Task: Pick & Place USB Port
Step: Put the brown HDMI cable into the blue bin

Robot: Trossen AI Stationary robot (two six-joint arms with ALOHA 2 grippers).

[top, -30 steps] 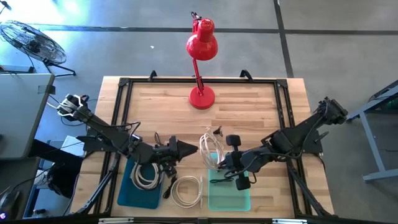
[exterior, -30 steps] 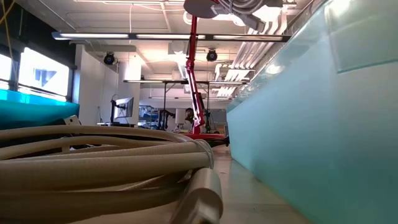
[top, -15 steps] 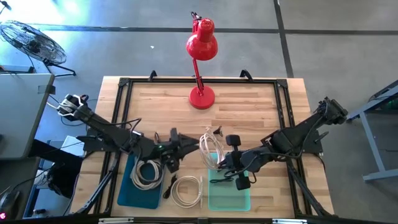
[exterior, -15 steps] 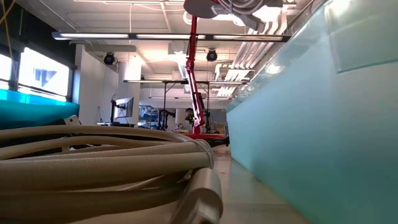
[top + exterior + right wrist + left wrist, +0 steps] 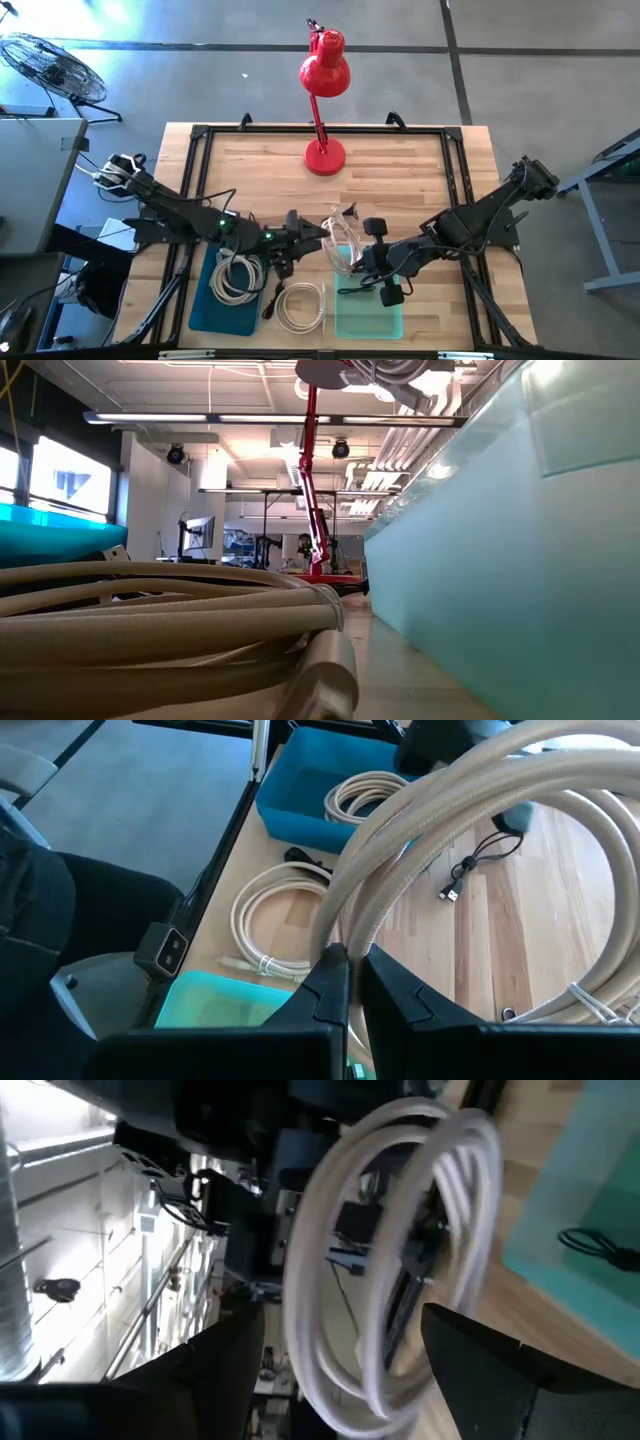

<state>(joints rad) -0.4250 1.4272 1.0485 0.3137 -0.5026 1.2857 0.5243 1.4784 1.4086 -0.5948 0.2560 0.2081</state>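
Overhead, the left gripper [image 5: 318, 236] is reaching further right than a second ago, its tip now right beside the raised cable coil [image 5: 340, 243] near the middle of the worktop [image 5: 400, 170]. The right gripper [image 5: 352, 256] is holding that coil up above the far end of the pale green tray [image 5: 368, 310] and has not shifted. A second coil is lying in the blue tray [image 5: 205, 310] on the left, a third coil [image 5: 301, 305] is lying on the wood between the two trays, and a red lamp [image 5: 324, 90] is standing at the far side.

From worktop height, nothing is changing: the flat coil [image 5: 150, 620] is filling the foreground, the green tray wall [image 5: 520, 560] is rising on the right, and neither gripper is showing.

Through the left wrist camera, the held coil [image 5: 400, 1250] is hanging upright straight ahead, with the left jaws spread wide on either side of it but not yet touching.

Through the right wrist camera, the right jaws are pinched shut on the coil's strands [image 5: 450, 810], with the blue tray [image 5: 300, 790] beyond.

The left arm's approach looks like the start of a handover, so the placing is probably waiting on that grasp.
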